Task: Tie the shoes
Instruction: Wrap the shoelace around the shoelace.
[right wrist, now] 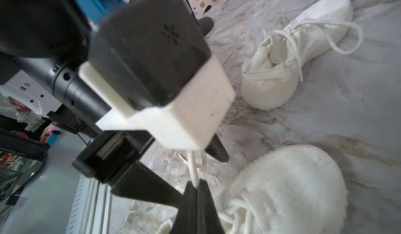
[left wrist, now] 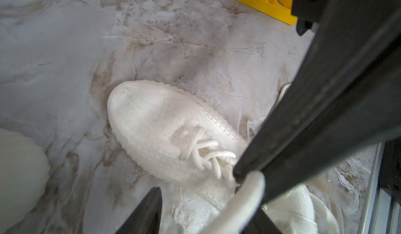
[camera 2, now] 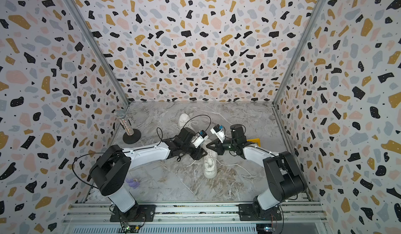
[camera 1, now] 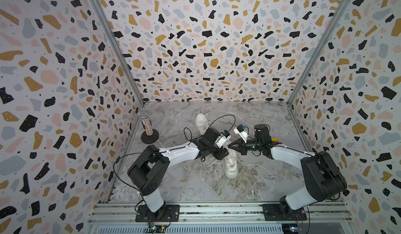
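**Top views.** Both top views show a marble-patterned bench (camera 1: 195, 189) walled in by speckled panels. The near shoe (camera 1: 231, 167), an off-white knit sneaker, lies about the middle of the bench with its toe toward the near edge. The far shoe (camera 1: 200, 120) lies toward the far edge, apart from it. Two arms reach in from the near edge and meet over the near shoe's lacing. The right gripper (camera 1: 231, 145) shows as a closed point. The left gripper (camera 1: 219, 154) is too foreshortened here to tell how its jaws stand. A loose lace end (camera 1: 256, 166) trails over the bench toward the right edge. A microphone (camera 1: 145, 123) stands by the far left corner.

**Left wrist view.** The near shoe (left wrist: 156, 124) fills the middle. The left gripper (left wrist: 208, 202) has its jaws apart. A thick white lace (left wrist: 246, 195) arches between them, not clamped.

**Right wrist view.** The right gripper (right wrist: 197, 191) has its jaws together, pinching the lace (right wrist: 193, 170). The left gripper's dark fingers (right wrist: 141, 183) stand either side of that strand. The far shoe (right wrist: 303, 48) lies beyond, its laces loose.

**Handling.** The lace looks like soft, light, round cord. It will probably sag and may slide through smooth fingers. The shoe seems light, with a soft knit upper, and is likely to drag if the lace is pulled hard. The best hold is probably across the lace itself, just beside the right gripper's pinch, not on the shoe.
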Tool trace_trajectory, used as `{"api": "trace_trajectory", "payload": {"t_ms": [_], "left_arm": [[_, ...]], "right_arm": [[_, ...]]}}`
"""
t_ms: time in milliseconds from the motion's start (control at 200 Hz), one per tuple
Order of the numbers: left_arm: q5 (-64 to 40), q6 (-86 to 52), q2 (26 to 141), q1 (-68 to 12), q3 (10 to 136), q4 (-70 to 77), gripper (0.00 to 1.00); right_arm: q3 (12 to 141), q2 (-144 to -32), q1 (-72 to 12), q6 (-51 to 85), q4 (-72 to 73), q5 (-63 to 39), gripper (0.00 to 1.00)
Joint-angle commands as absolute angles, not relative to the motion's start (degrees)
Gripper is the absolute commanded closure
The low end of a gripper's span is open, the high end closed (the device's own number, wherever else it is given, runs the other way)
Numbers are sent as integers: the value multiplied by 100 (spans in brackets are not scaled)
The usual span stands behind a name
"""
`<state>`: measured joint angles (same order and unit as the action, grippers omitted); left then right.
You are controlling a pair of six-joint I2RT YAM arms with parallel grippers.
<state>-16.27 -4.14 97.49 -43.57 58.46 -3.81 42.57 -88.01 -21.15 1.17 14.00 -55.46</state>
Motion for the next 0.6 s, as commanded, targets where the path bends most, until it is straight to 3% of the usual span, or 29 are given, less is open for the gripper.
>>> {"api": "trace_trajectory", "payload": {"t_ms": [0,195,591], "left_arm": [[-1378,-597,9501,-4433,5748,-338,43],[-1336,-616,9459,-4509,5748,-349,47],[-1507,-598,9417,-4548,5807,-434,67]], "right_arm": [[4314,-8749,-2092,24,1293,-5547,97],[4335,-8756,-2079,-24,1220,-5537,97],[4372,-8723,-2032,-78,1075,-5571,97]]}}
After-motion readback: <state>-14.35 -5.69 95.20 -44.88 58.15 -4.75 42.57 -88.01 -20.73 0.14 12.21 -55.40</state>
